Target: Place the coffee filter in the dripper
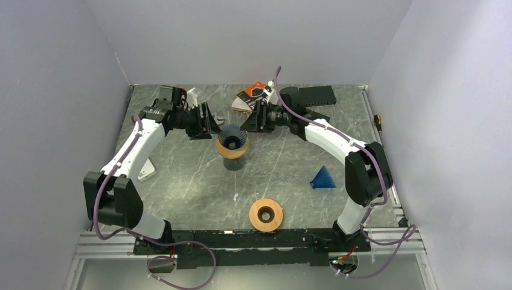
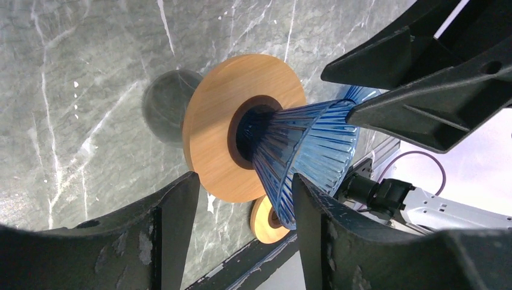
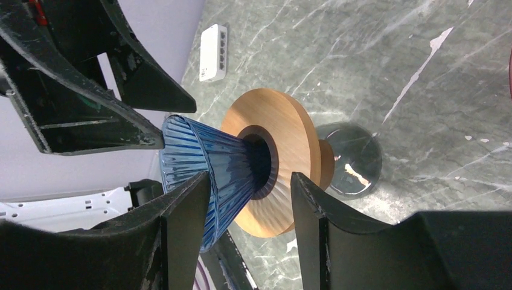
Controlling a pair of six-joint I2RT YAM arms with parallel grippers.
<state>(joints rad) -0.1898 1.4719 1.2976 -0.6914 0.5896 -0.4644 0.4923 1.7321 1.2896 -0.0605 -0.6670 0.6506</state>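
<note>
Dripper (image 1: 233,136): blue ribbed cone, narrow end seated in a wood ring (image 1: 232,151) on a glass base (image 2: 164,106), at the far middle of the desk (image 1: 181,181)
Filter pack (image 1: 250,96): orange and black with a white edge showing, at the desk's far side just behind the right jaws, apart from the dripper
Left jaws: partly parted at the dripper's left, with the fingertips beside the cone rim; whether they press on it cannot be told
Right jaws: partly parted at the dripper's right, one finger (image 3: 181,229) crossing the cone; whether they hold it cannot be told
Spare ring (image 1: 265,215): flat near the desk's near edge, well apart from the dripper
Spare cone (image 1: 323,179): blue, on the desk beside the right arm (image 1: 356,163)
</note>
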